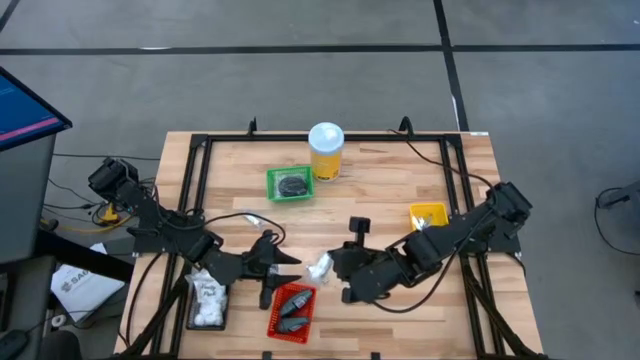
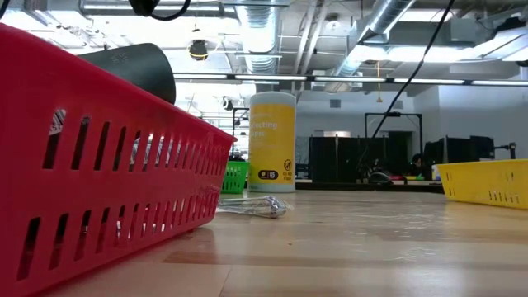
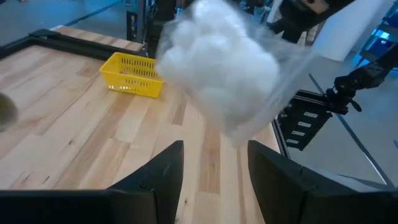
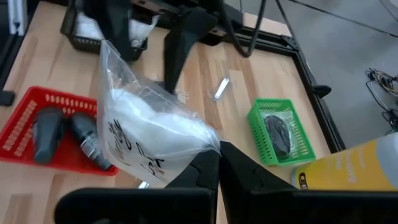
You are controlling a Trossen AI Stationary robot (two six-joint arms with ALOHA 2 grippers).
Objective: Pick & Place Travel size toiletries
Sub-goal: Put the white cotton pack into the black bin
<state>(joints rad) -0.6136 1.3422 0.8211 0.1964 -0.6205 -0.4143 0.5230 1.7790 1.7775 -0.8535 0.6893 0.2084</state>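
A white crinkly sachet (image 4: 149,134) in clear film with dark print hangs above the table's near middle (image 1: 320,266), with my right gripper (image 4: 217,163) shut on it. My left gripper (image 3: 214,165) stands open just to the sachet's left (image 1: 285,262), pointing at the sachet (image 3: 217,68), which floats beyond its fingertips. Two dark bottles (image 4: 62,134) lie in the red tray (image 1: 290,310). More white sachets (image 1: 207,300) fill the black tray. A thin silvery tube (image 4: 221,88) lies loose on the wood. My right gripper pinches the sachet's clear film at one edge (image 4: 208,144) between its two shut fingers. The fingers come slanting down from the table's right. The sachet is lifted clear of the table and sticks out beyond the fingertips toward my left gripper.
A green tray (image 1: 290,183) holding a dark round item and a tall yellow jar (image 1: 326,150) stand at the far middle. A yellow tray (image 1: 428,215) sits right, beside my right arm. Bare wood lies between the trays.
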